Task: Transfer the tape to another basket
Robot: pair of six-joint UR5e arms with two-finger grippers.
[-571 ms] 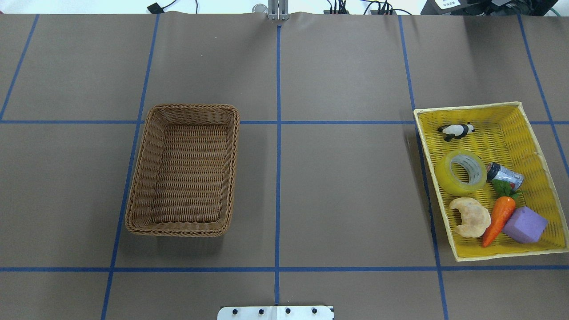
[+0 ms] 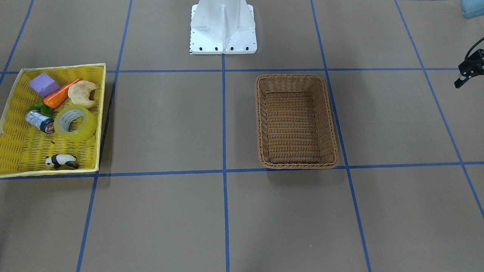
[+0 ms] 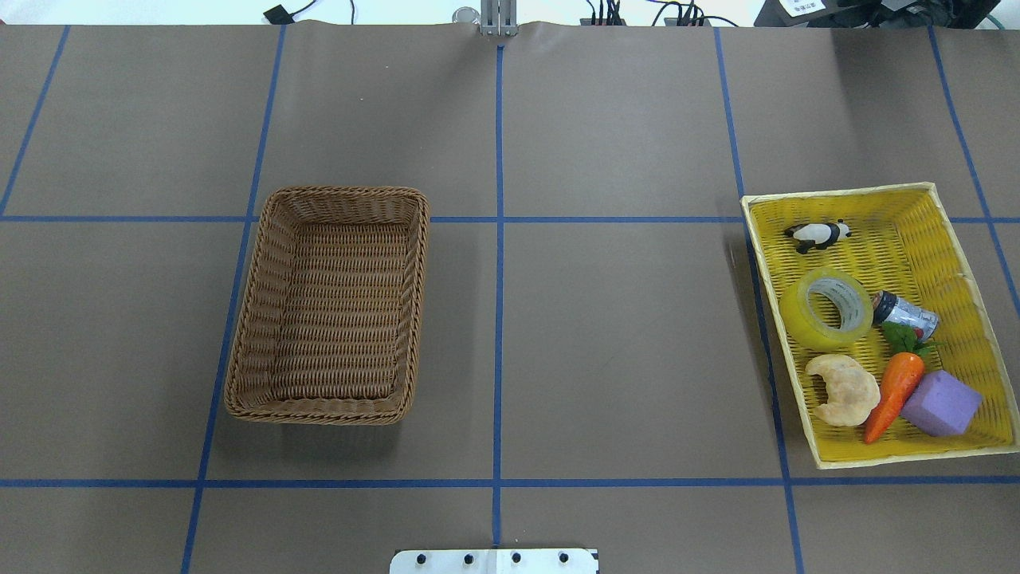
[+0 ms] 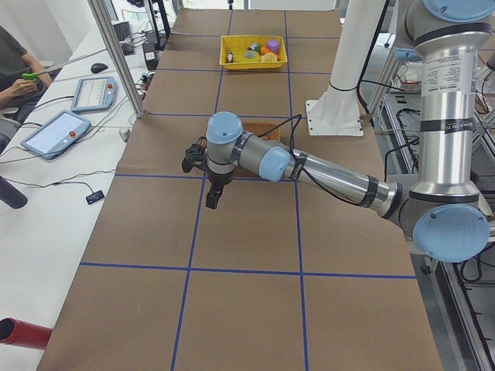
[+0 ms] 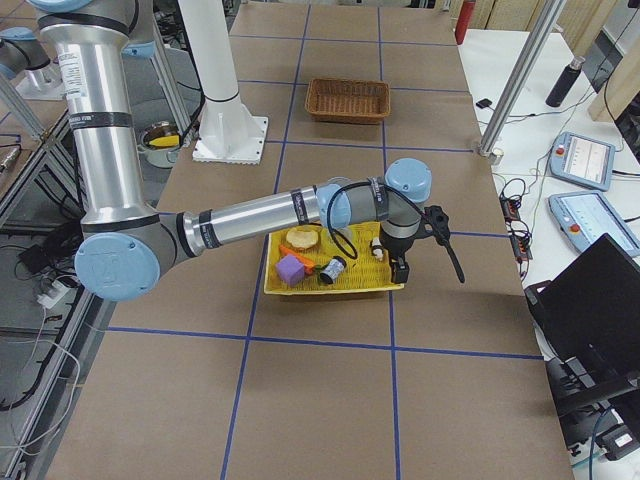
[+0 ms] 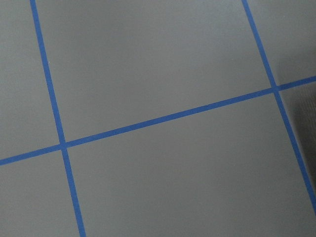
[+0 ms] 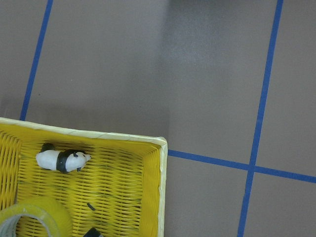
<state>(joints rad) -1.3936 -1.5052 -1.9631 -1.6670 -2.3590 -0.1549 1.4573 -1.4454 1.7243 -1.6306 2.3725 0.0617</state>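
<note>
The tape (image 3: 825,309) lies flat in the yellow tray (image 3: 876,195) on the robot's right; it also shows in the front view (image 2: 75,122) and at the bottom left of the right wrist view (image 7: 29,217). The brown wicker basket (image 3: 263,319) stands empty on the robot's left, also in the front view (image 2: 261,121). The right gripper (image 5: 401,268) hangs above the tray's outer end; I cannot tell if it is open or shut. The left gripper (image 4: 213,197) hangs above bare table beyond the basket's outer side; I cannot tell its state. Neither wrist view shows fingers.
The tray also holds a panda figure (image 3: 817,234), a small can (image 3: 904,313), a toy carrot (image 3: 894,391), a croissant (image 3: 843,388) and a purple block (image 3: 940,402). The robot's white base (image 2: 223,26) stands at mid table. Tablets (image 4: 58,131) lie on the side bench.
</note>
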